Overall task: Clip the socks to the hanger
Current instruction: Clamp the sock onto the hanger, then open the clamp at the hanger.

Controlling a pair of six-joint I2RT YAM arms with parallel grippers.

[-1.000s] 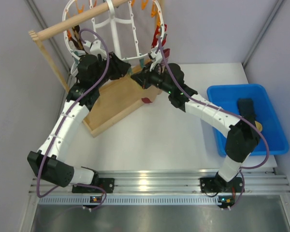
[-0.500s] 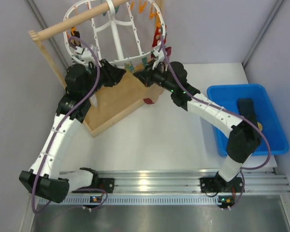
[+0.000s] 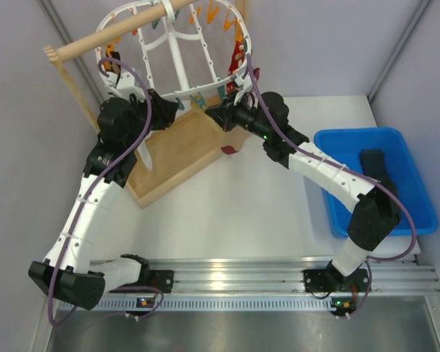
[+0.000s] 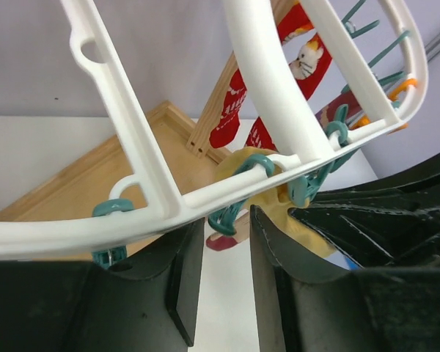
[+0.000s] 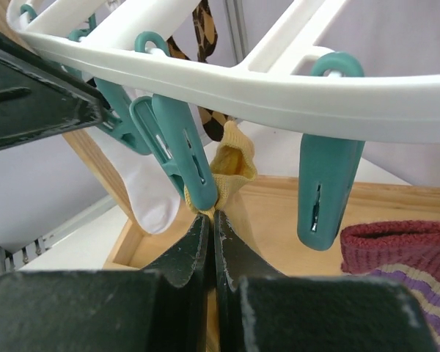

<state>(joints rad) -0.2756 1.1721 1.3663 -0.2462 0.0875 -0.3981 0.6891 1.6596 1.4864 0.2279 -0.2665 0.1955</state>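
Observation:
The white oval hanger [image 3: 177, 55] hangs from the wooden rod, its rim hung with orange and teal clips. My right gripper [image 5: 212, 214] is shut on a tan-yellow sock [image 5: 231, 165], holding it up under the hanger rim [image 5: 227, 84]. A teal clip [image 5: 183, 147] sits against the sock's edge. My left gripper [image 4: 224, 220] is open just under the rim [image 4: 279, 95], with a teal clip [image 4: 235, 209] hanging between its fingertips. The yellow sock [image 4: 275, 192] lies just behind it. In the top view both grippers, left [image 3: 177, 108] and right [image 3: 211, 112], meet at the hanger's lower rim.
A white sock [image 5: 150, 198] and a brown patterned sock [image 5: 202, 29] hang on the hanger, and red cat-print socks [image 4: 293, 44] at its far side. A maroon striped sock [image 5: 403, 242] lies by the wooden base [image 3: 176, 150]. A blue bin [image 3: 407, 213] at right holds a dark sock [image 3: 372, 158].
My left arm has swung its elbow outward and its gripper has shifted a little left along the lower rim. The hanger has tilted and swung. My right gripper has stayed at the rim with the yellow sock.

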